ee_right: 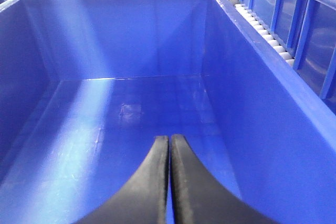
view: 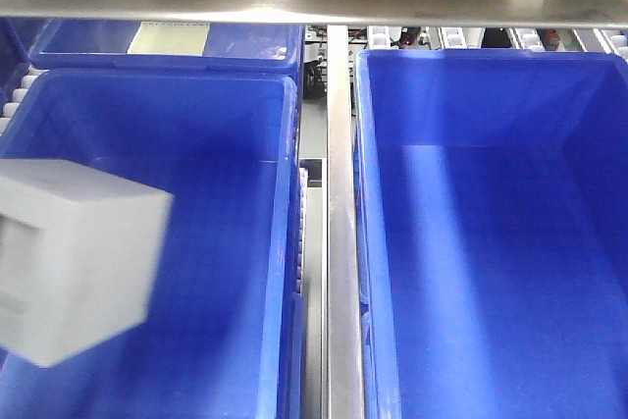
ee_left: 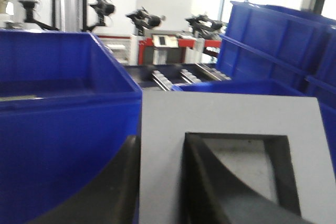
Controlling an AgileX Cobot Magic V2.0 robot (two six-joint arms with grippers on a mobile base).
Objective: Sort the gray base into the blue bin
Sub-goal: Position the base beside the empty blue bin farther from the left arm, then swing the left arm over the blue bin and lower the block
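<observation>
Gray block (view: 78, 262) at far left of front view, blurred, over interior of blue bin (view: 196, 115); contact with bin floor: cannot tell. Recessed face toward left wrist camera (ee_left: 231, 114). Left gripper (ee_left: 160, 145) clamped on block wall: one finger (ee_left: 113, 187) outside, other inside recess. Right gripper (ee_right: 169, 139) fingers pressed together, holding nothing, above floor of second bin (ee_right: 131, 40). Steel rail (view: 339, 242) runs between the two bins.
</observation>
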